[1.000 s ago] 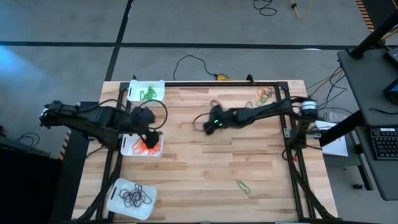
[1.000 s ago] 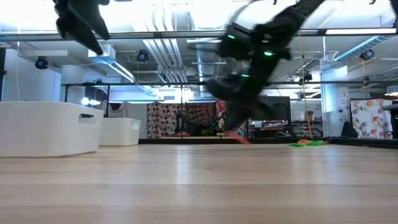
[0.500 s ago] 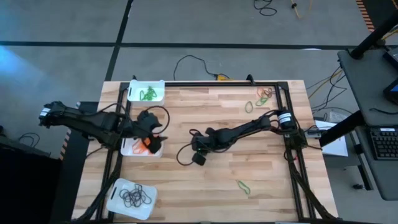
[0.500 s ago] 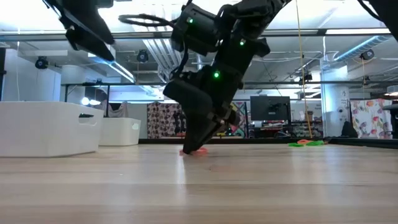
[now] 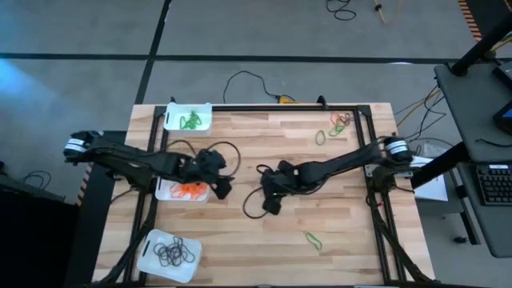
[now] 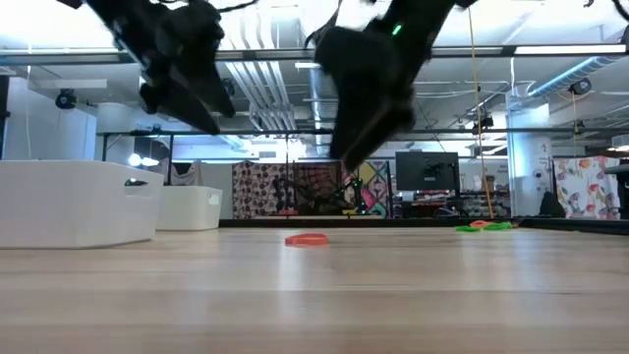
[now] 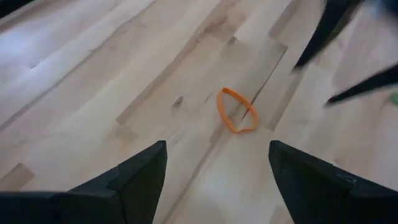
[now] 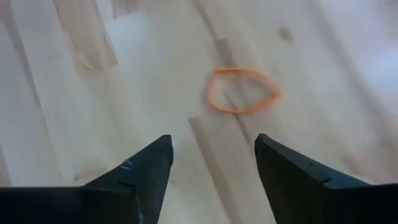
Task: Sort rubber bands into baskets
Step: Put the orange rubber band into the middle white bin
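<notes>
Lying flat on bare wood, orange rubber band (image 8: 242,90), between both spread tools

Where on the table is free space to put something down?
The table is bare along the near edge, between the black-band basket and the green rubber band. The middle is crowded: both grippers and an orange rubber band.

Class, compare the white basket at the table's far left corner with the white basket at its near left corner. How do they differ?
The far-corner white plastic basket holds a few green rubber bands; the near-corner white plastic basket holds many black rubber bands. The far basket sits square with the table edge; the near one is turned at an angle. Both are alike shallow rounded-corner trays.
</notes>
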`<state>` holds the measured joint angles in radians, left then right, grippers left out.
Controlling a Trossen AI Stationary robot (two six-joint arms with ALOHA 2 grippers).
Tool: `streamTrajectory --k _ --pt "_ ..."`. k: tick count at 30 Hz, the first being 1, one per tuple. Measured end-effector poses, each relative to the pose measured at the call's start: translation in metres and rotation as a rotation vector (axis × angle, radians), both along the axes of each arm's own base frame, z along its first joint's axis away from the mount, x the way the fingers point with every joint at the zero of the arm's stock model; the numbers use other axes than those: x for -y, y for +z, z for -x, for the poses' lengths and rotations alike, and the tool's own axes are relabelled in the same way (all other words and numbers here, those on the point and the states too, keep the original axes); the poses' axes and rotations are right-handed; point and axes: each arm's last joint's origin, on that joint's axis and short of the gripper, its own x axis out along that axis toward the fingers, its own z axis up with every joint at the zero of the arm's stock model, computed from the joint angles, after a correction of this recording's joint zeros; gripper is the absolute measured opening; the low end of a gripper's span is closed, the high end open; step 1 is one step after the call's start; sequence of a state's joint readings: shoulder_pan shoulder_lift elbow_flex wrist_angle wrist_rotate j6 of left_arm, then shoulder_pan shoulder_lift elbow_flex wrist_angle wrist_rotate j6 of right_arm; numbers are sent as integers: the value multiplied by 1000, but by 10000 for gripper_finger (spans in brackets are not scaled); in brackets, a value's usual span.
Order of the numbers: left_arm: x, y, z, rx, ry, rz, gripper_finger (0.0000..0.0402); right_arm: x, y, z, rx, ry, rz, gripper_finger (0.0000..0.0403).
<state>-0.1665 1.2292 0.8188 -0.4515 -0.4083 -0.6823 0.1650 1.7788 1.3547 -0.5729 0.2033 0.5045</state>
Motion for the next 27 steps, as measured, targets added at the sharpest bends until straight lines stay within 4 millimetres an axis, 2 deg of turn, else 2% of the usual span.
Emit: streamTrajectory --k 5,9,11,15,20,27 --pt "-1 -20 -30 -90 -65 -63 266 -5 31 29 27 -33 84 239" --pt "4 -36 -50 -67 -234 -93 265 -11 56 56 66 -49 112 242" --pt "7 -45 -60 -51 -296 -100 260 -14 60 70 64 -41 106 242" --pt "5 -66 -76 -42 -330 -97 248 -22 53 97 50 -53 102 242" --pt "-8 -98 -90 -48 -202 -16 242 -29 34 125 50 -102 45 242" --pt "-29 -116 -120 -37 -118 -41 242 -34 19 143 60 -131 -33 242"
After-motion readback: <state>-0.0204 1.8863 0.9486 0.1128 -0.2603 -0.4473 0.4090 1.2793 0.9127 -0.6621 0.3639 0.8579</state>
